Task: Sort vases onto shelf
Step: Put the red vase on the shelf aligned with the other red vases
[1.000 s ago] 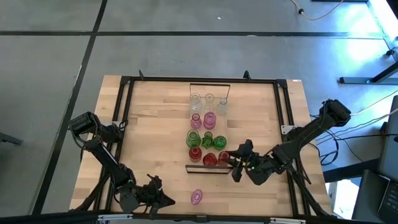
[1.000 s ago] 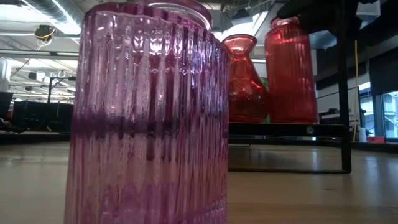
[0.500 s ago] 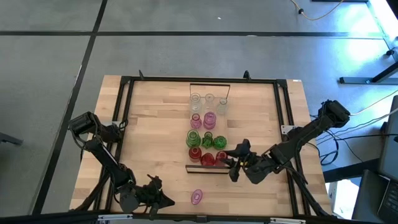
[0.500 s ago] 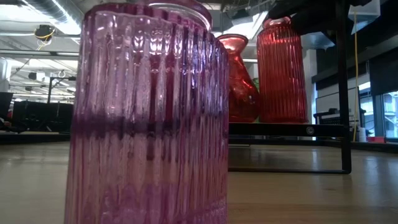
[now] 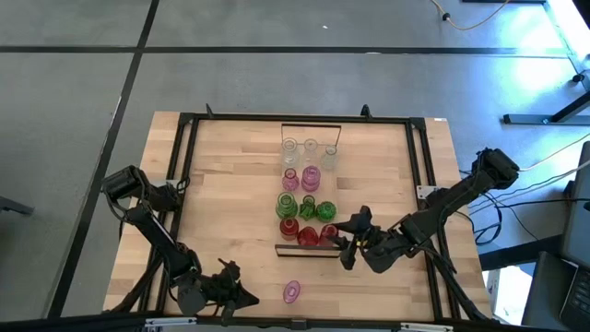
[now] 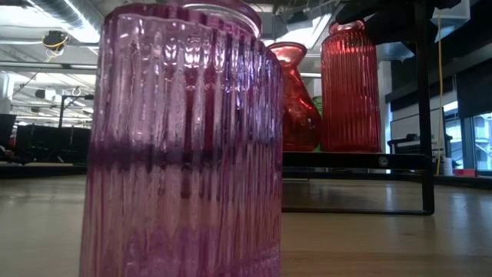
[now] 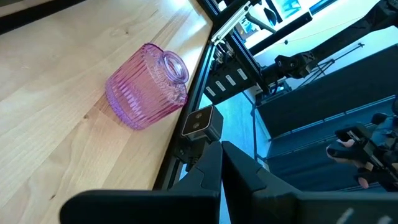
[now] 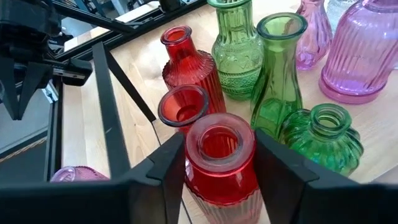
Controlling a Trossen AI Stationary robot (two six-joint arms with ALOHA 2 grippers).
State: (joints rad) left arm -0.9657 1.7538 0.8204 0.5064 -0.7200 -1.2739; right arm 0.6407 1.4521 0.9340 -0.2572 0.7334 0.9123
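The slatted wooden tabletop (image 5: pixel 230 203) fills the middle of the high view, ringed by a black metal frame (image 5: pixel 189 124). Down its centre runs the shelf (image 5: pixel 311 251), a narrow pale plank with thin black end frames, and the vases stand on it in colour groups: clear ones (image 5: pixel 310 151) at the far end, pink ones (image 5: pixel 310 177) next, green ones (image 5: pixel 308 208) after them, and red ones (image 5: pixel 312 236) at the near end. The right arm reaches in from the table's right side, and the right gripper (image 8: pixel 219 163) sits at the red group with a ribbed red vase (image 8: pixel 221 163) standing upright between its fingers (image 8: pixel 283 171); the jaws stand either side of the neck with a sliver of space showing, so the hold looks loosened, though from this angle it is hard to be sure the pads are fully clear of the glass. Just beside it stand a flared red vase (image 8: pixel 181 107) and a taller ribbed red bottle (image 8: pixel 185 62). The left arm waits at the table's near left corner, the left gripper (image 7: pixel 219 168) clenched on nothing. Near it, well apart from the shelf, a single ribbed pink vase (image 7: pixel 147 85) stands upright close to the table's near edge.
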